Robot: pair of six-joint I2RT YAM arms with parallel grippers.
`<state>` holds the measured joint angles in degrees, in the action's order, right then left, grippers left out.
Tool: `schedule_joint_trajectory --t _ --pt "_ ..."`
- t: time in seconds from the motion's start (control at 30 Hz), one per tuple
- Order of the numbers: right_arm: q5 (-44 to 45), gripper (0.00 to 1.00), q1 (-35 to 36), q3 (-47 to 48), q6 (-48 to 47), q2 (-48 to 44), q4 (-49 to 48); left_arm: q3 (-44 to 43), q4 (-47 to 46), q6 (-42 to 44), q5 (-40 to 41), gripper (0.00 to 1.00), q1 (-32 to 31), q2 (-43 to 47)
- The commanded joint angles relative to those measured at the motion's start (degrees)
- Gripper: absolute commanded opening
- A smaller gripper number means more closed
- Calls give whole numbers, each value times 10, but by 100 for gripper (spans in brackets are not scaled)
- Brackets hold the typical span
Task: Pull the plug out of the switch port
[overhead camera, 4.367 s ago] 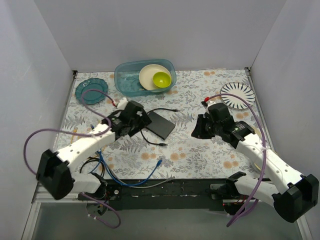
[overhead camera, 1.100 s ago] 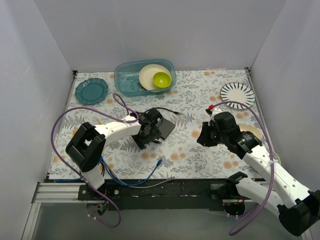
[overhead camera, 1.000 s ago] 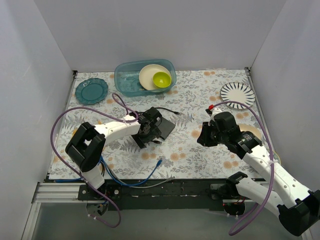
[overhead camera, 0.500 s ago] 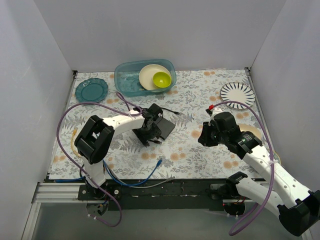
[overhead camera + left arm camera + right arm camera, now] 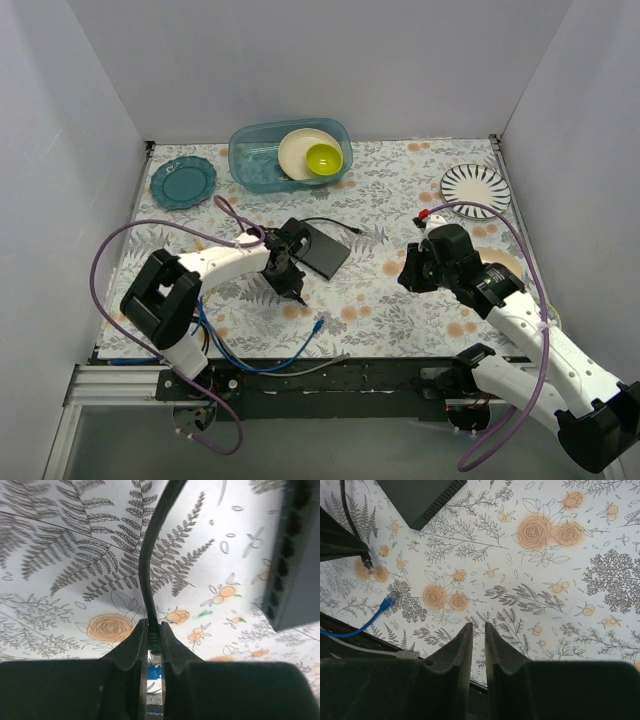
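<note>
The switch [image 5: 325,250] is a flat black box lying left of the table's middle. My left gripper [image 5: 294,284] sits just near-left of it, shut on the plug [image 5: 154,640] of a black cable [image 5: 150,555]. In the left wrist view the plug is pinched between the fingertips, and the switch [image 5: 292,555] stands apart on the right with its row of sockets showing. The right wrist view has the switch [image 5: 420,497] at the top. My right gripper [image 5: 410,274] hovers over bare cloth to the right, its fingers [image 5: 470,640] a narrow gap apart with nothing between them.
A teal tub [image 5: 255,160] with a cream plate and a green bowl [image 5: 323,158] stands at the back. A teal plate [image 5: 183,182] lies back left and a striped plate [image 5: 475,190] back right. Blue cable [image 5: 312,330] trails by the near edge.
My left gripper has come down and toward the near side, off the switch's edge, and shut on the plug. The right arm has barely moved.
</note>
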<state>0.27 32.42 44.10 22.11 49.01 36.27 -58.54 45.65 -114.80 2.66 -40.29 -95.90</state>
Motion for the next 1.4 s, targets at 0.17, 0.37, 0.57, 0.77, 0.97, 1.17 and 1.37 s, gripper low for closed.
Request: schedule_joint_trajectory --t 0.17,0.37,0.57,0.77,0.97,1.17,1.37 --pt "5 24 17 27 -9 14 -15 -55 113 -136 150 0 60 229" --pt "5 24 32 24 -9 23 -16 -62 188 -138 219 0 144 337" --pt "5 24 51 22 -9 31 -22 -52 312 -210 228 0 210 353" --pt "11 24 70 23 -15 35 -20 49 319 -238 132 1 261 366" --pt "35 24 88 34 -30 34 -9 33 274 -200 163 86 271 403" --pt "39 24 101 42 -32 50 -24 -77 159 -71 154 93 270 327" --pt "17 24 103 61 -23 92 -45 -38 -84 6 -7 69 230 189"
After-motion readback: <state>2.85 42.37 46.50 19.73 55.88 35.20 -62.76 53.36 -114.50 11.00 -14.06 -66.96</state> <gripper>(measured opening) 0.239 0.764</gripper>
